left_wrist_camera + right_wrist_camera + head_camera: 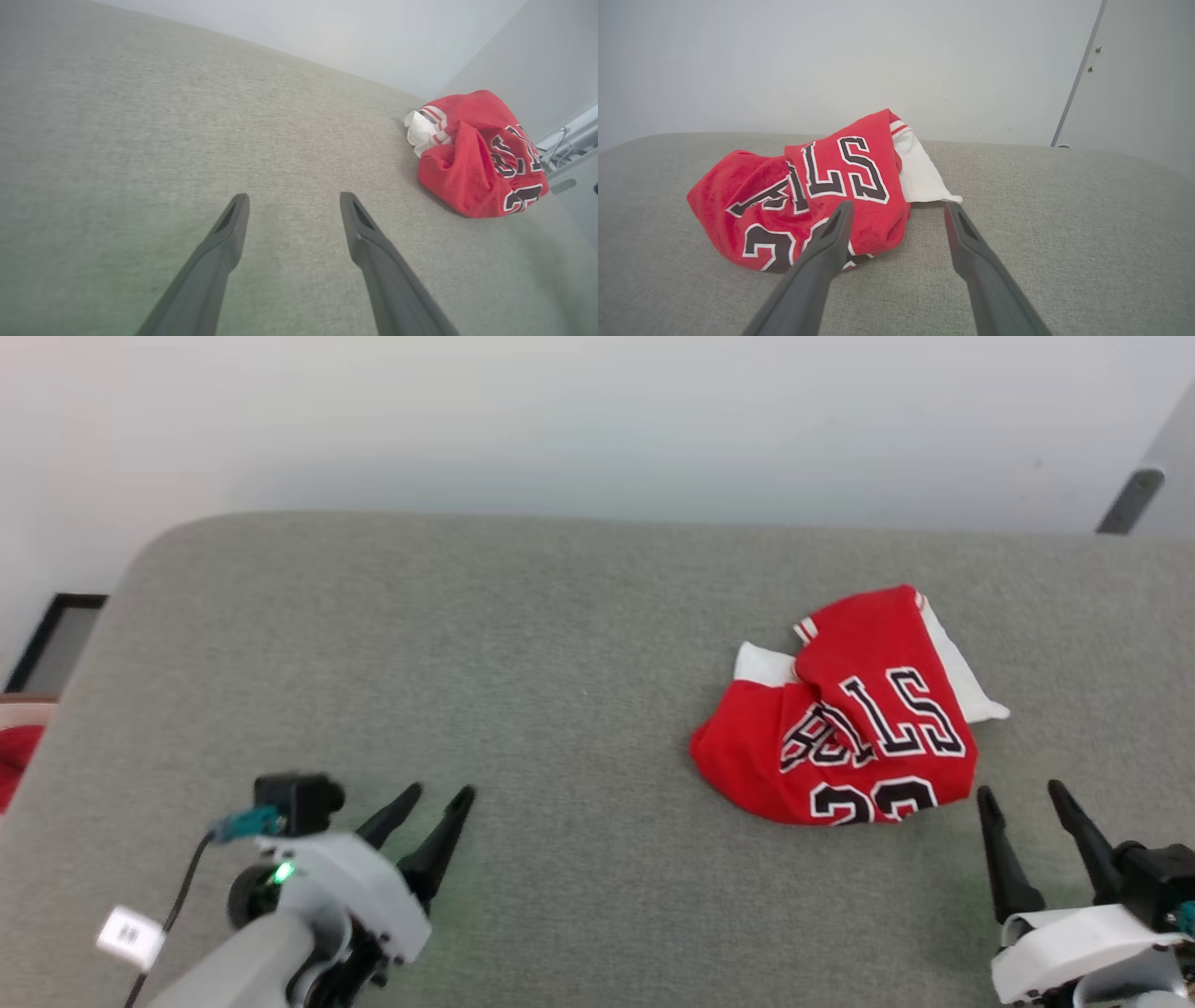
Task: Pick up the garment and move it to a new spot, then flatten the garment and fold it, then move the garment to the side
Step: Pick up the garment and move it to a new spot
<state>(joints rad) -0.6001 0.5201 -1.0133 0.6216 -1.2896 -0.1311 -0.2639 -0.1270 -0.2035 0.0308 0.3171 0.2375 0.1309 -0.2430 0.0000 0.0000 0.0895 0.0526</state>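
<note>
The jersey (840,728) lies in a crumpled heap on the grey pad (467,644), right of the middle of the head view. It is red with black letters. Some of its white inside shows at its top and right edge. The left gripper (441,791) is at the lower left, well apart from the jersey. Its two fingers are spread wide and hold nothing. The right gripper (1019,790) is at the lower right, just beside the jersey's bottom right corner. Its fingers are spread wide too, with nothing between them. In the right wrist view one fingertip shows in front of the jersey's red edge. I cannot tell if it touches.
</note>
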